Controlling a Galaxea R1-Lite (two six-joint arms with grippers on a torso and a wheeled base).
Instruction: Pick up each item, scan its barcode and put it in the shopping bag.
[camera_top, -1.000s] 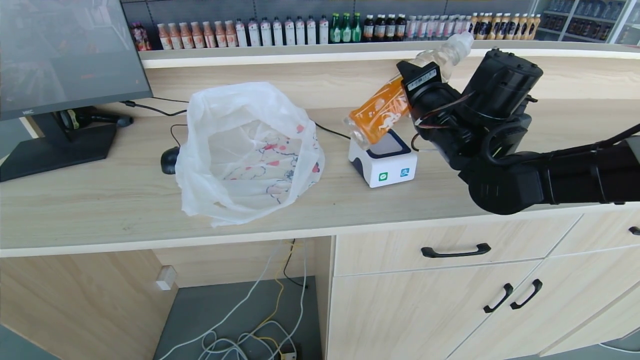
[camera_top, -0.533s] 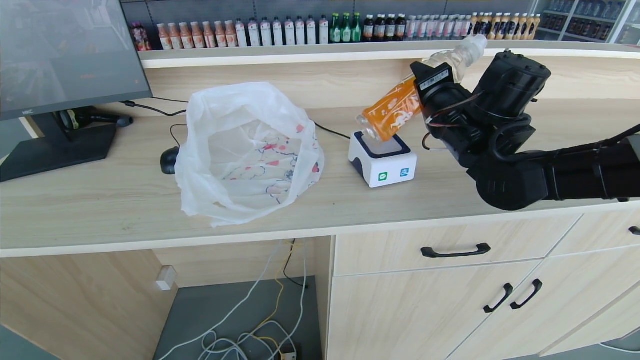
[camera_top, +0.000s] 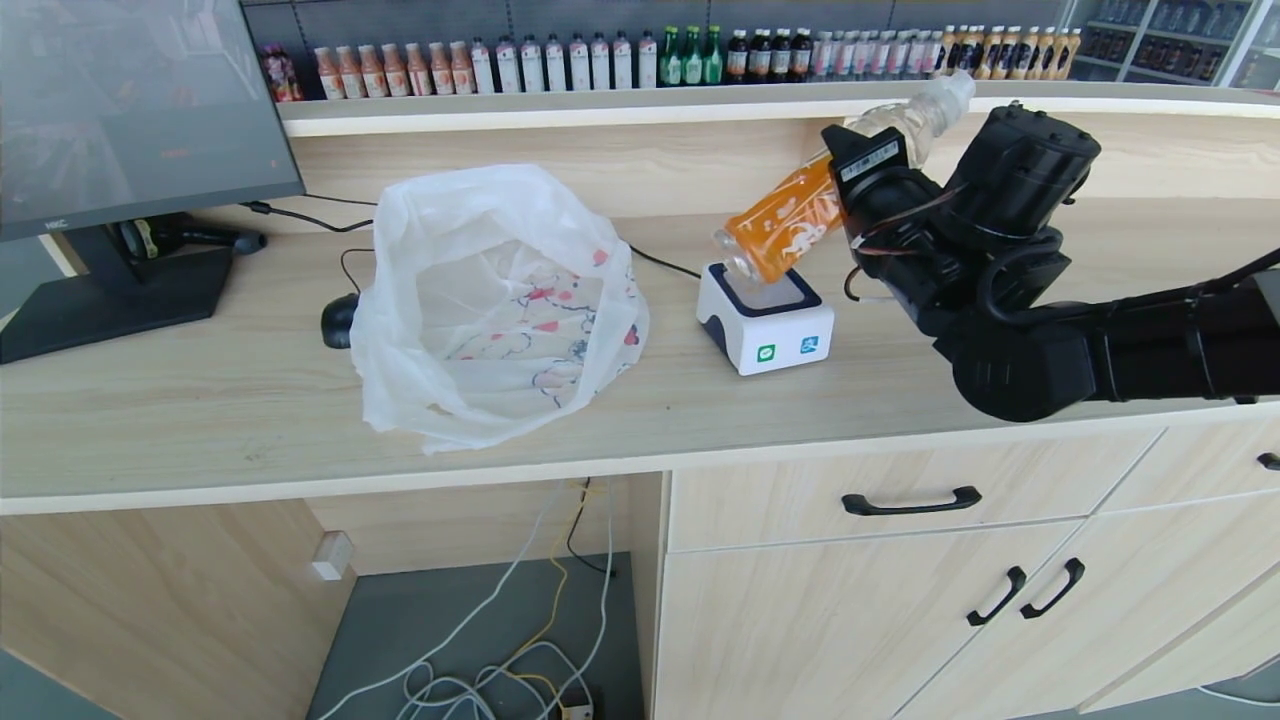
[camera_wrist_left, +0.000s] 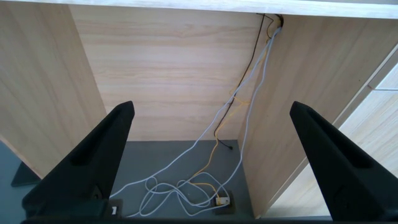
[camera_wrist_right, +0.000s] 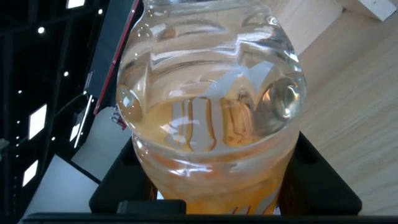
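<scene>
My right gripper (camera_top: 868, 165) is shut on a clear bottle with an orange label (camera_top: 785, 222). The bottle is tilted, its base just above the dark window of the small white scanner box (camera_top: 766, 318) on the counter. In the right wrist view the bottle (camera_wrist_right: 211, 112) sits between the black fingers (camera_wrist_right: 112, 186). The white plastic shopping bag (camera_top: 495, 300) stands open on the counter to the left of the scanner. My left gripper (camera_wrist_left: 211, 162) is held open in front of the counter, facing the cables under it, with nothing between its fingers.
A monitor (camera_top: 130, 110) on a black stand is at the far left of the wooden counter (camera_top: 200, 400), with a black mouse (camera_top: 338, 320) beside the bag. A raised shelf (camera_top: 650, 100) with several bottles runs along the back. Drawers and cupboard doors (camera_top: 910, 500) are below the counter.
My right arm carried the bottle to the right and slightly back between one second and half a second ago, bringing its base over the scanner window. Since then it has kept still.
</scene>
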